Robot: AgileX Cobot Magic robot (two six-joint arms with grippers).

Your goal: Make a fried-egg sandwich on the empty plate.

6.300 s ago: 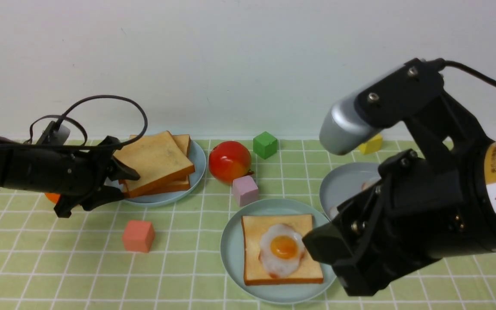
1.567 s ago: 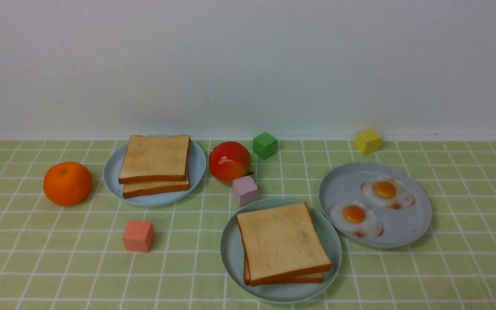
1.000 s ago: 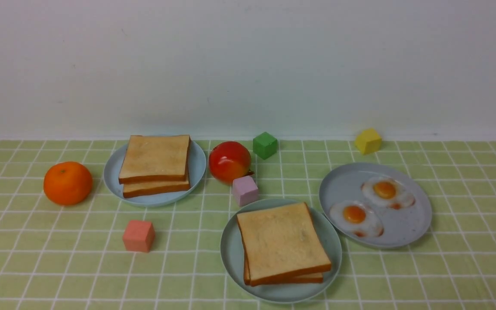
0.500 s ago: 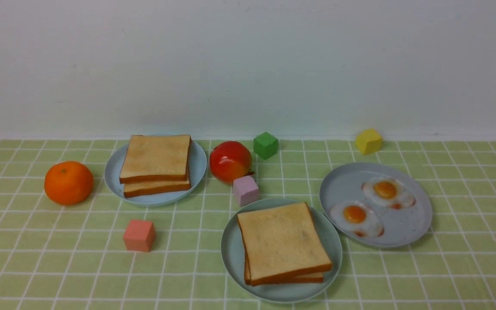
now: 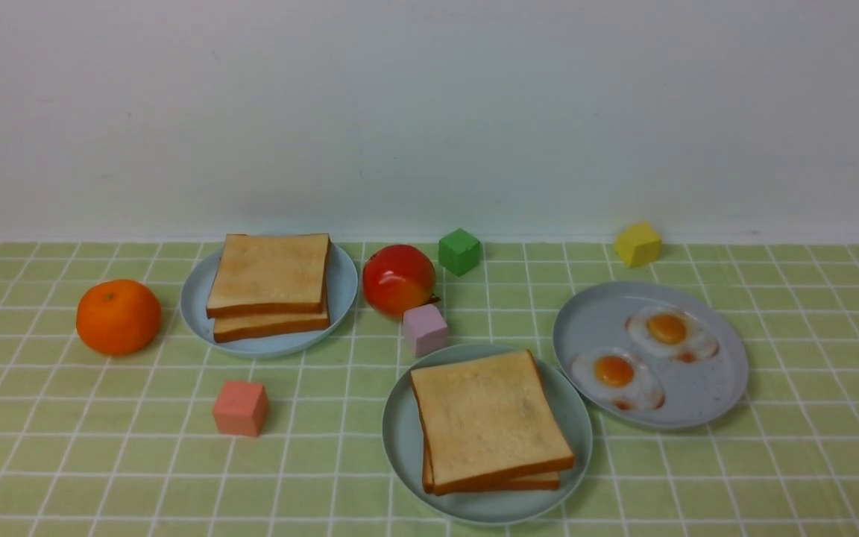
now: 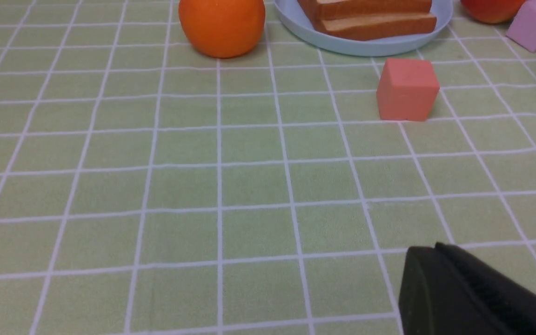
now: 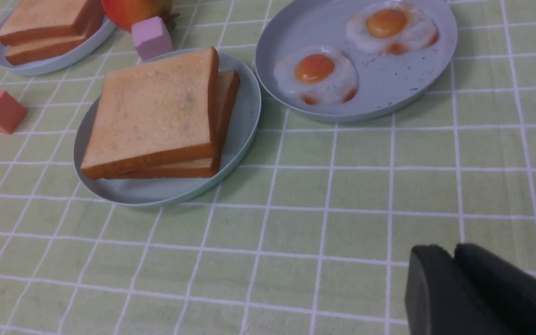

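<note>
The fried-egg sandwich [image 5: 489, 429] lies on the pale teal plate [image 5: 400, 440] at the front centre: two toast slices stacked, the top one skewed, and the egg between them hidden. The right wrist view shows the same sandwich [image 7: 156, 109] and plate [image 7: 156, 194] ahead of my right gripper [image 7: 454, 249], whose black fingers lie together over bare cloth, holding nothing. My left gripper [image 6: 435, 246] is shut and empty above the cloth, short of the salmon cube [image 6: 406, 88]. Neither arm appears in the front view.
A light blue plate [image 5: 341, 298] carries two plain toast slices [image 5: 269, 287]. A grey speckled plate [image 5: 698, 406] holds two fried eggs [image 5: 614, 375]. An orange [image 5: 118, 317], a red tomato [image 5: 398, 280] and pink [image 5: 424, 330], salmon [image 5: 240, 408], green [image 5: 459, 251] and yellow [image 5: 638, 244] cubes stand around.
Several seconds ago both arms were in the front view and the egg lay bare on one slice. A second slice now covers it and the arms have left. Nothing moves in the last second.
</note>
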